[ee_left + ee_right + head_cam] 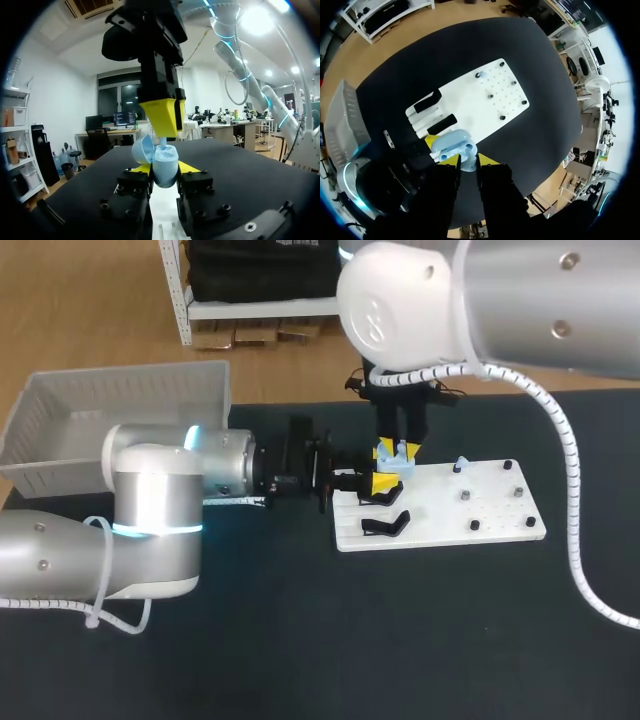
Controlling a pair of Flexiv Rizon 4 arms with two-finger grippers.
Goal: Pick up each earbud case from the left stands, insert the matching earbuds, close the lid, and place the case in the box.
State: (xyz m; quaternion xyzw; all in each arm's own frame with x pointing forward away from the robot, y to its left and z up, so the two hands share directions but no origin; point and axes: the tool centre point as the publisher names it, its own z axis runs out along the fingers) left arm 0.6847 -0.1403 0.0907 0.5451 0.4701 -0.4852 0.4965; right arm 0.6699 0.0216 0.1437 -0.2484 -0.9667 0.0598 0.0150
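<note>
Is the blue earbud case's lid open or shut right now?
Open: the lid is swung back off the earbud case, held in the left gripper.

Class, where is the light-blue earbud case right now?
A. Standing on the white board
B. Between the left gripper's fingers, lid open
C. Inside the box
B: the left gripper clamps the earbud case from both sides with its fingers, the lid tipped open.
</note>
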